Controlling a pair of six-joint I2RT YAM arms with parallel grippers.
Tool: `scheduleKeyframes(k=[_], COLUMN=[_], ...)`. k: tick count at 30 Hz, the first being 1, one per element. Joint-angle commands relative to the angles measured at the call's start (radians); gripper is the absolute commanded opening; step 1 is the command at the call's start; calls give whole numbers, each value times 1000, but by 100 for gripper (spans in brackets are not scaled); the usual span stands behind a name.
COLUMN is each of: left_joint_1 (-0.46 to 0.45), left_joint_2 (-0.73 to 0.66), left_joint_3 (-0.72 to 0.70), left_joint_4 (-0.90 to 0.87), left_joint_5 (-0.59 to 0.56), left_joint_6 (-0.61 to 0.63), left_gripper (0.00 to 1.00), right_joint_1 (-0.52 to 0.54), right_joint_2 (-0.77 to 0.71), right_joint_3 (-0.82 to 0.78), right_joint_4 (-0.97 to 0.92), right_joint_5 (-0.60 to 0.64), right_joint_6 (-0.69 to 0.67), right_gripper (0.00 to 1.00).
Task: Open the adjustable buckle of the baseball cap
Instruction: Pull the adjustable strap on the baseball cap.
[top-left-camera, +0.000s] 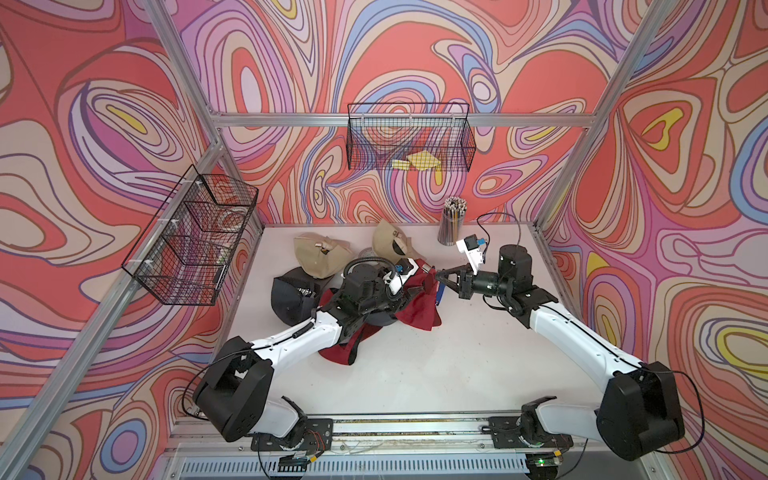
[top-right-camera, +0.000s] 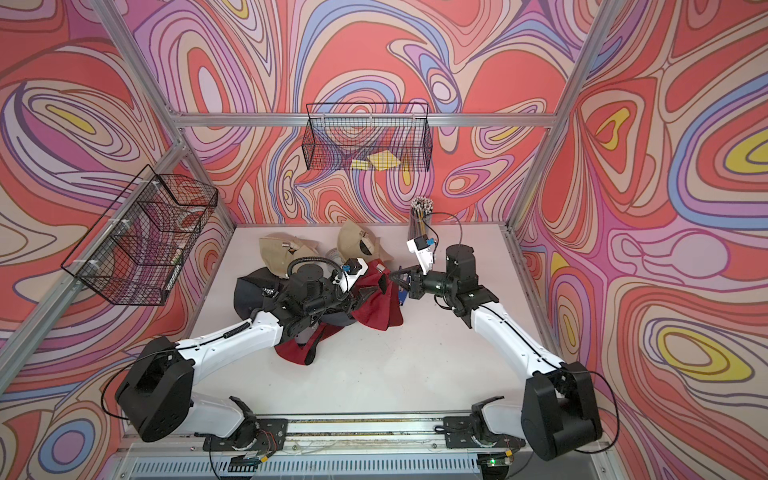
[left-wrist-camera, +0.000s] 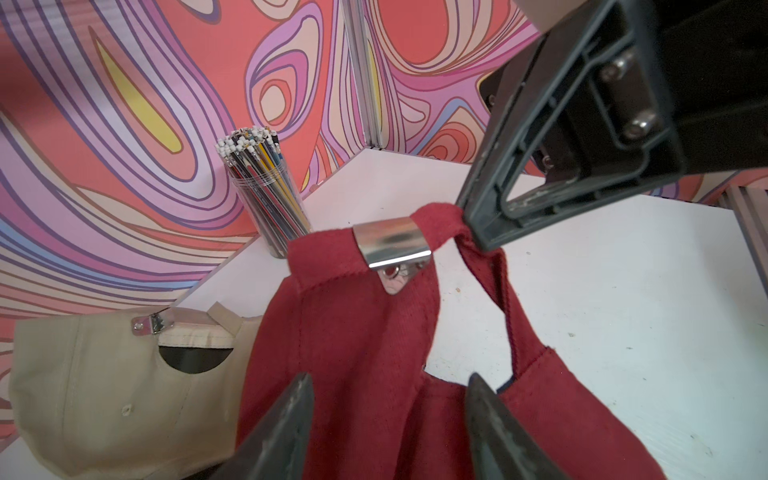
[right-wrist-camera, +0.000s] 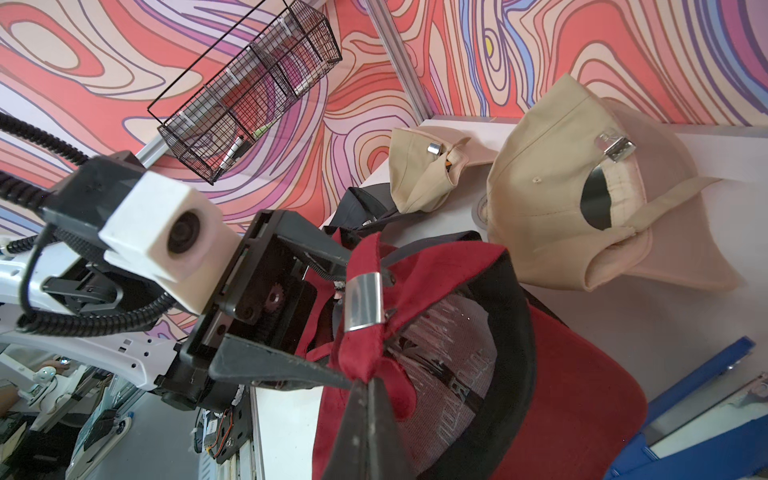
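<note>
A red baseball cap (top-left-camera: 417, 309) is held up above mid-table, with its back strap lifted. The silver buckle (left-wrist-camera: 392, 245) sits on that strap and also shows in the right wrist view (right-wrist-camera: 365, 303). My right gripper (right-wrist-camera: 365, 384) is shut on the red strap just beside the buckle; in both top views its tip (top-left-camera: 436, 274) (top-right-camera: 392, 275) meets the cap from the right. My left gripper (left-wrist-camera: 390, 386) stands open, its two fingers (right-wrist-camera: 291, 368) either side of the strap and buckle, with red cloth between them. It reaches in from the left (top-left-camera: 424, 286).
Two beige caps (top-left-camera: 318, 255) (top-left-camera: 392, 243) and a dark cap (top-left-camera: 291, 299) lie behind and to the left. More red cloth (top-left-camera: 340, 353) lies under the left arm. A pencil cup (top-left-camera: 453, 222) stands at the back, a blue object (right-wrist-camera: 706, 395) beside the cap. Wire baskets (top-left-camera: 409, 137) (top-left-camera: 195, 237) hang on the walls.
</note>
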Motion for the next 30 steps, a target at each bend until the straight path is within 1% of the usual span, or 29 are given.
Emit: scheduleKeyframes(k=[1, 6, 17, 21, 23, 27, 30], left_joint_1=[-5, -8, -17, -22, -25, -27, -27], left_joint_2=[24, 43, 80, 90, 92, 95, 96], left_joint_3=[34, 52, 78, 86, 86, 82, 75], left_joint_4=[60, 84, 97, 100, 108, 135, 154], left_joint_5=[-11, 46, 69, 71, 65, 51, 66], left_joint_6=[17, 16, 2, -5, -12, -43, -70], left_gripper=[57, 54, 43, 38, 34, 22, 14], right_joint_1=[-5, -4, 1, 7, 9, 11, 13], right_joint_2=[10, 12, 13, 20, 25, 34, 36], right_joint_3=[-28, -47, -65, -78, -86, -104, -116], right_joint_4=[60, 96, 148, 173, 184, 200, 217], right_joint_5=[-29, -37, -51, -52, -49, -33, -17], right_joint_6=[31, 57, 87, 98, 104, 115, 132], right_gripper=[0, 0, 0, 0, 0, 0, 0])
